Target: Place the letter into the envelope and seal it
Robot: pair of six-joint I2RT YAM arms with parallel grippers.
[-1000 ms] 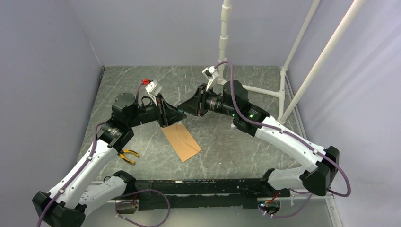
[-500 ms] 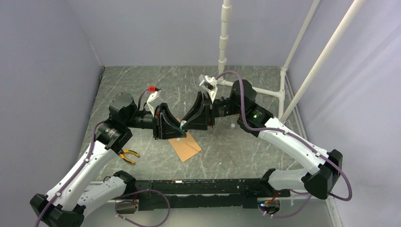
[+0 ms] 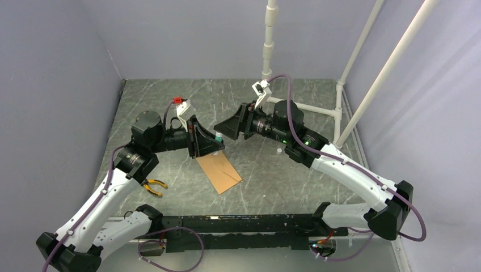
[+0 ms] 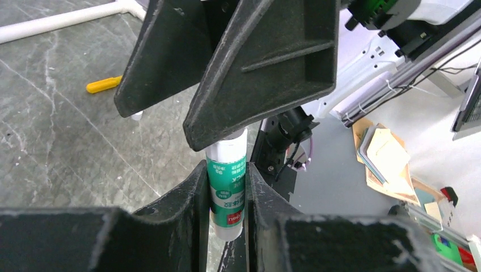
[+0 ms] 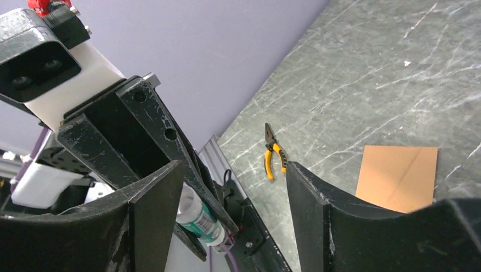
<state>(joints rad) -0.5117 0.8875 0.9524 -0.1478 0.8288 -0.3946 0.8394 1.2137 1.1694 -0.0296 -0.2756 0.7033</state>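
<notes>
My left gripper (image 3: 218, 141) (image 4: 227, 170) is shut on a green-and-white glue stick (image 3: 218, 137) (image 4: 227, 192) (image 5: 198, 218), held in the air above the table. My right gripper (image 3: 222, 129) (image 5: 233, 165) faces it from the right, open wide, its fingers (image 4: 261, 68) just past the stick's white top and not gripping it. The brown envelope (image 3: 218, 173) (image 5: 397, 175) lies flat on the table below both grippers, with a diagonal seam showing. The letter is out of view.
Yellow-handled pliers (image 3: 154, 186) (image 5: 272, 158) lie on the table near the left arm. A small white object (image 3: 278, 151) sits on the table under the right arm. White pipes (image 3: 266, 51) stand at the back and right. Walls close in the left and back.
Half a second ago both grippers met over the envelope. Since then the right gripper has opened, and the left gripper has risen slightly with the glue stick.
</notes>
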